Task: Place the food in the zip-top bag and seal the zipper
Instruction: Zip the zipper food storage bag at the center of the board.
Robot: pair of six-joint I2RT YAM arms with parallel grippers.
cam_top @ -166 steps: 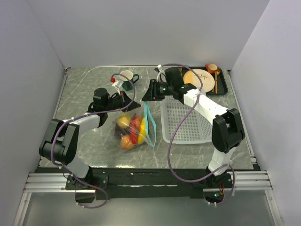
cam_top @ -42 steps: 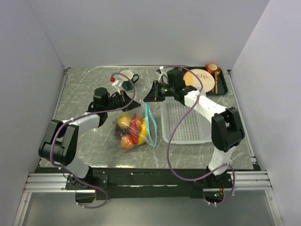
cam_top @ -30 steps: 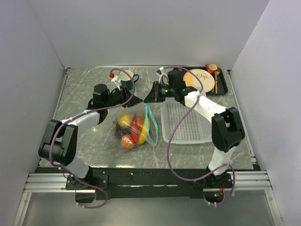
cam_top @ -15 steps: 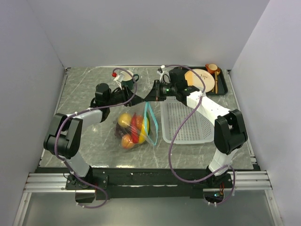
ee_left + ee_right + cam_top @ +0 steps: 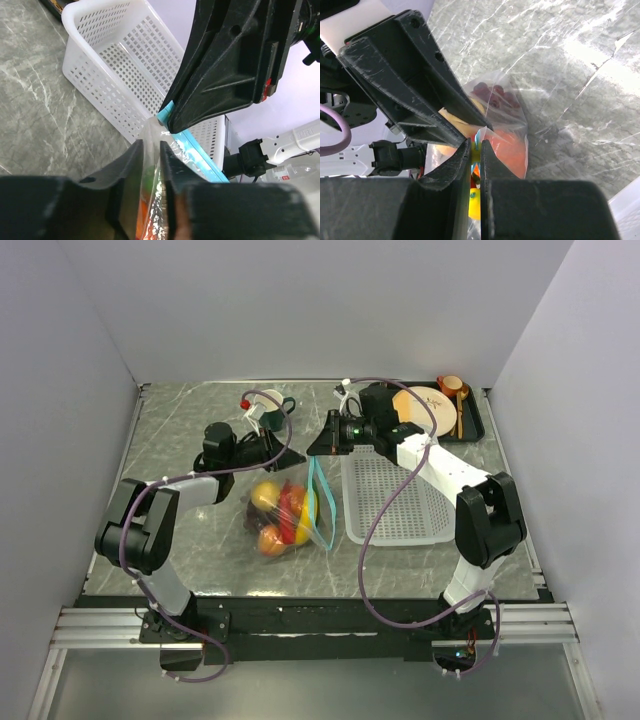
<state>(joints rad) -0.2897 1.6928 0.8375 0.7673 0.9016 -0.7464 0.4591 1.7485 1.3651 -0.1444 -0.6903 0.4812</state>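
Where the two arms meet over the middle of the table (image 5: 180,430), the left gripper (image 5: 292,454) and the right gripper (image 5: 316,447) face each other tip to tip at the far end of the bag (image 5: 258,525). The left wrist view shows the left gripper's fingers nearly together, with the bag's clear film showing in the narrow slot between them. The right gripper is clamped on the far end of the zipper (image 5: 322,502) (its own camera shows a bit of teal in the thin gap between its fingers). From that held end the zipper runs toward the arm bases along the bag's right edge, just beside the white basket (image 5: 400,502). The food (image 5: 283,512) is inside the bag, which lies on the table nearer the bases than the two grippers. Dark grapes (image 5: 490,92), an orange-coloured fruit (image 5: 509,147) and yellow pieces show through the plastic. Whether the zipper is pressed shut along its length cannot be told. At the far right a plate (image 5: 420,405) sits on a dark tray (image 5: 475,425), and a mug (image 5: 270,405) stands beyond the left gripper.
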